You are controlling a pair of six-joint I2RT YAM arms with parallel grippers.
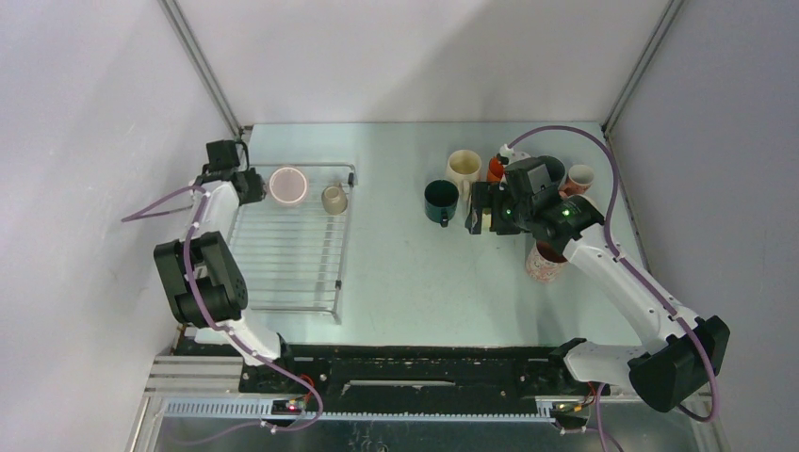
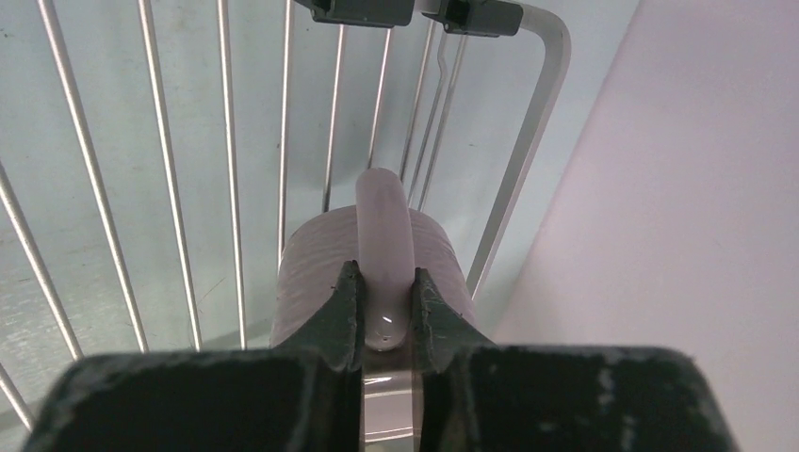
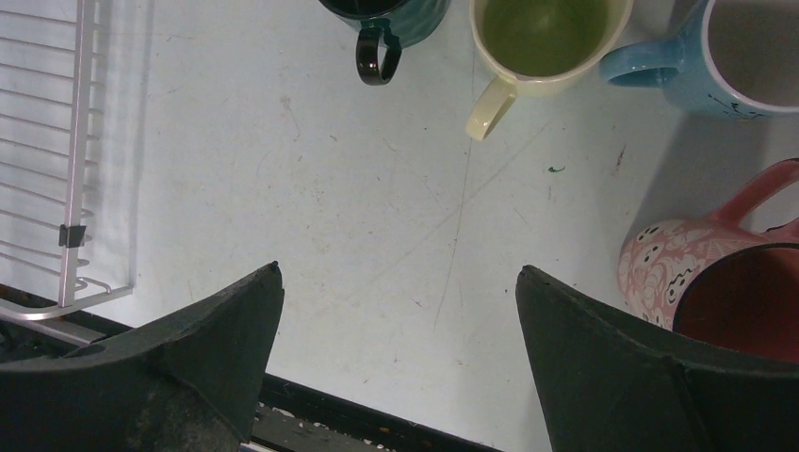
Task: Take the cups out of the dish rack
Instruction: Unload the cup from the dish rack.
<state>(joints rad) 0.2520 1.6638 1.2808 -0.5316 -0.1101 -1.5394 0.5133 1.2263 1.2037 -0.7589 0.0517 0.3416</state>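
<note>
From above, the pink cup (image 1: 287, 185) stands mouth down in the far left corner of the dish rack (image 1: 287, 273). Its handle points left, into the left gripper (image 1: 256, 185) at the rack's left rim. A beige cup (image 1: 334, 199) stands near the rack's far right corner. Well right of the rack, the right gripper (image 1: 479, 218) hangs over the bench (image 1: 396, 273), beside a dark green cup (image 1: 440, 200).

In the left wrist view, the left gripper (image 2: 384, 282) is pinched on the pink cup's (image 2: 311, 273) handle (image 2: 382, 212). The arch runs straight away from the gripper, along the rack's (image 2: 231, 141) bars (the cup body sits just beyond the fingertips).

In the right wrist view, the right gripper (image 3: 396, 273) is spread wide with nothing between its fingers, over bench (image 3: 311, 188) right of the rack (image 3: 75, 141). The dark green cup (image 3: 396, 14) and a cream cup (image 3: 542, 38) point their handles toward it. A blue cup (image 3: 744, 56) and a speckled pink cup (image 3: 688, 273) stand farther from the rack.
</note>
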